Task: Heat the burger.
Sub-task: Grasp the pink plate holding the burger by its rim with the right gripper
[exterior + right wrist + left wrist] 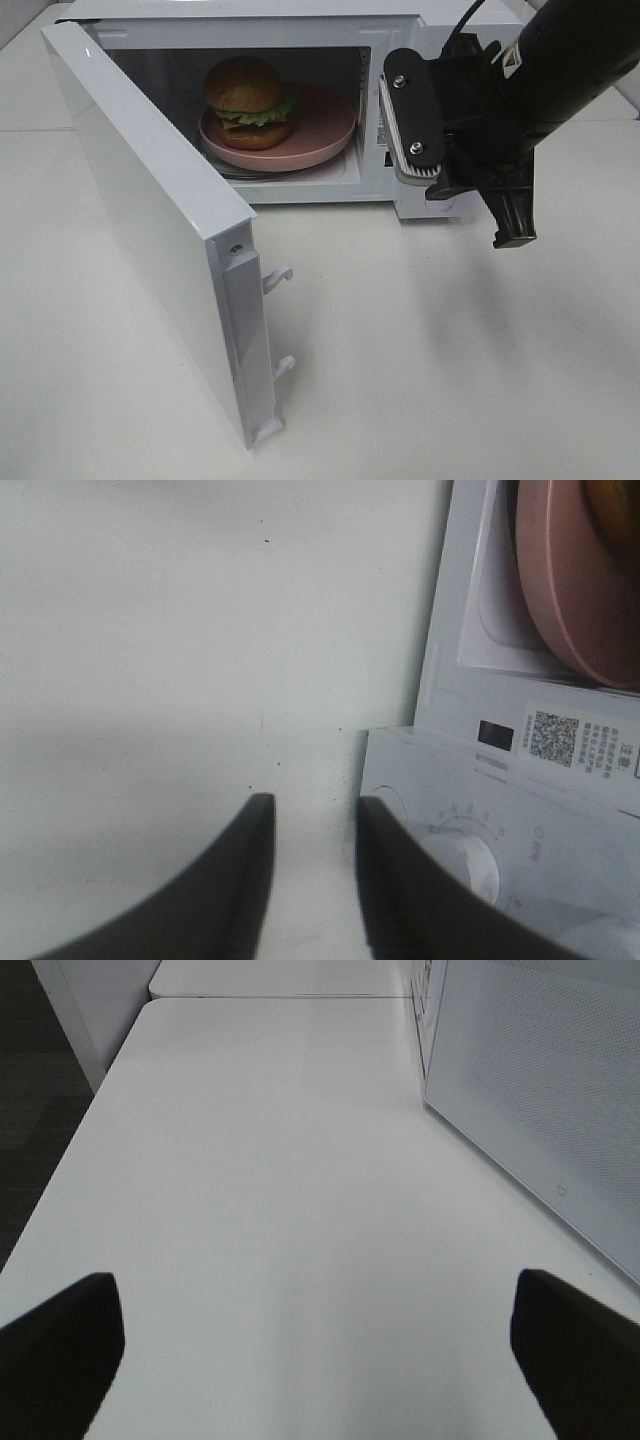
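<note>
Burger (247,102) sits on the pink plate (325,135) inside the open microwave (300,190). Right gripper (313,805), narrowly parted and empty, hangs by the dial (465,855); left gripper (312,1290) is spread wide. Push the door (150,220) squarely until it latches, grippers clear of the opening.

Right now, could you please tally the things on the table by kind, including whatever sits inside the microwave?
microwave: 1
burger: 1
pink plate: 1
Total: 3
</note>
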You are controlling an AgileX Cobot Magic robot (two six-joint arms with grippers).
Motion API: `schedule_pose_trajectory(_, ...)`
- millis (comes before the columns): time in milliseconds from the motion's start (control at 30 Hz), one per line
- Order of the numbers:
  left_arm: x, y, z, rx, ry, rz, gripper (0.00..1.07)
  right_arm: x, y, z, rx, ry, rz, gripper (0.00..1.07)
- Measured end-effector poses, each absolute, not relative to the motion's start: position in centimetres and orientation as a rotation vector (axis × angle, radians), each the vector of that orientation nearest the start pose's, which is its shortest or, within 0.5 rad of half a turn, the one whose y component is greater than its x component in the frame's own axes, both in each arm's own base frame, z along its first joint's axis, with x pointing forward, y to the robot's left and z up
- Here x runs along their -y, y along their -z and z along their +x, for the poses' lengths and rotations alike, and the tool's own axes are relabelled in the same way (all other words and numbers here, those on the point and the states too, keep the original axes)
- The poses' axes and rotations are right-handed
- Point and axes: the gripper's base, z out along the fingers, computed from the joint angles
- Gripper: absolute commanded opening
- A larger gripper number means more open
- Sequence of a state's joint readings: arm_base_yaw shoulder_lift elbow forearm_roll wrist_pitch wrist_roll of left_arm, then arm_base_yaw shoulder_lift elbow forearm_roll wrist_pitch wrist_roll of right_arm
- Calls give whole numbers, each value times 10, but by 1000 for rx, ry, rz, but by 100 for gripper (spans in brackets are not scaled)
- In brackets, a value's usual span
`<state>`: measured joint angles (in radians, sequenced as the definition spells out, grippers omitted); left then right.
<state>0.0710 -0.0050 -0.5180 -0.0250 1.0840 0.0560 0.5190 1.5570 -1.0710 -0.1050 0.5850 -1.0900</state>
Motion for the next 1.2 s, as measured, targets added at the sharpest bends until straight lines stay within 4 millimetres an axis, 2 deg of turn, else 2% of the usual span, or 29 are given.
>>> schedule_pose_trajectory(33,3,-280,-9,-2045,-49,-13,98,-157,-253,285,-1725,324,-1923,51)
schedule_pose_trajectory(67,3,-280,-9,-2045,-49,-13,98,-158,-251,287,-1720,323,-1915,72)
schedule_pose_trajectory(100,3,-280,-9,-2045,-49,-13,98,-159,-251,288,-1713,326,-1906,82)
schedule_pose_trajectory(133,3,-280,-9,-2045,-49,-13,98,-159,-251,288,-1713,326,-1906,82)
schedule_pose_trajectory(167,3,-280,-9,-2045,-50,-12,98,-161,-249,290,-1710,322,-1891,99)
schedule_pose_trajectory(200,3,-280,-9,-2045,-50,-12,98,-163,-247,294,-1712,315,-1878,101)
schedule_pose_trajectory(733,3,-280,-9,-2045,-51,-10,98,-188,-234,329,-1711,307,-1873,97)
schedule_pose_trajectory(1033,3,-280,-9,-2045,-51,-10,98,-223,-216,345,-1668,302,-1907,96)
schedule_pose_trajectory(1200,3,-280,-9,-2045,-51,-10,98,-235,-208,357,-1657,303,-1911,95)
